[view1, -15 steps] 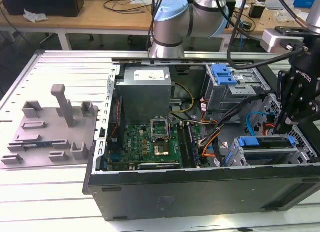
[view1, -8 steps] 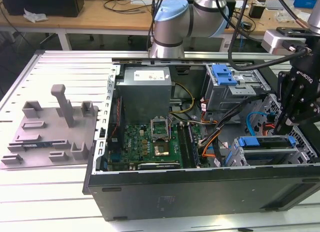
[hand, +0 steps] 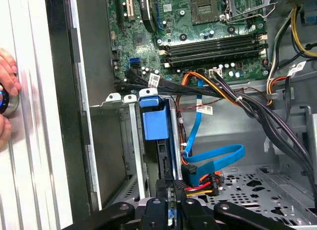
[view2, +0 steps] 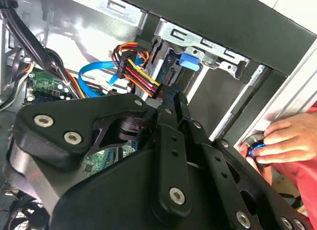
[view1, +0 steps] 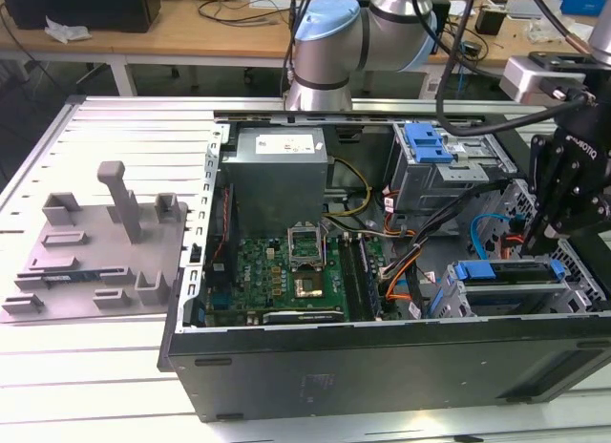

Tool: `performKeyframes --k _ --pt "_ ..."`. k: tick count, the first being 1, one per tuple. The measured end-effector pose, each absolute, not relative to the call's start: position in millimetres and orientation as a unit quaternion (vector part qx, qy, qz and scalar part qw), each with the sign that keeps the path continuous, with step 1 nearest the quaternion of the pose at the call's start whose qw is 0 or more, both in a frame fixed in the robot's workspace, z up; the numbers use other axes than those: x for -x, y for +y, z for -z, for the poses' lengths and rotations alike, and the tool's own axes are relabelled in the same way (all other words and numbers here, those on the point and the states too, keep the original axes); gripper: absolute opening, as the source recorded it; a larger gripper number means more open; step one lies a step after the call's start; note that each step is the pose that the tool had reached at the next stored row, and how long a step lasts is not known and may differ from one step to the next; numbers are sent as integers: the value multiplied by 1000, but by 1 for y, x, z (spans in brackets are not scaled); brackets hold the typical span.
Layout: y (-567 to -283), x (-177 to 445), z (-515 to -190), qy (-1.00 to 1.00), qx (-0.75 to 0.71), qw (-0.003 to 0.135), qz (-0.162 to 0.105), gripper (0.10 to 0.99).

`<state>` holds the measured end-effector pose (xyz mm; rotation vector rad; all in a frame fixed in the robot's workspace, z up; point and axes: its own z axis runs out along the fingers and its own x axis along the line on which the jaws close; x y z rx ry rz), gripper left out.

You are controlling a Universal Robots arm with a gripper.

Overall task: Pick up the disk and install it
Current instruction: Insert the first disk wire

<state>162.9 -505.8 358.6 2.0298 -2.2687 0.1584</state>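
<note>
Shows the disk (view1: 496, 271) standing on edge in the metal drive cage (hand: 132, 155) at the front corner of the open computer case (view1: 382, 367), on the exterior view's right. Marks it best by its bright blue carrier bracket (hand: 156, 118), which also appears in the second wrist view (view2: 188, 61). Places the gripper (view1: 541, 241) low over that same cage, its tip right at the disk's near end in the first wrist view (hand: 172, 198), just beside the red, yellow and black power plug (hand: 203, 183). Shows the claw nearly closed, but cannot tell whether it has hold of the disk or only rests against it.

Probably handles as a stiff, dense metal slab: heavy for its size, smooth on the faces and sensitive to knocks. Probably grips best across the thin edges or on the plastic bracket rails, well away from the connector end and the cables. Could flex at the bracket if squeezed hard.

Also catches a person's hand (view2: 285, 138) on a round button outside the case.
</note>
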Motion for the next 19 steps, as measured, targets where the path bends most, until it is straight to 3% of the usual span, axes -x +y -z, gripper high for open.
performKeyframes --k 6,19 --pt "-512 -166 -359 -742 -668 37 -42 165" --pt "-516 -165 -359 -736 -675 36 -42 165"
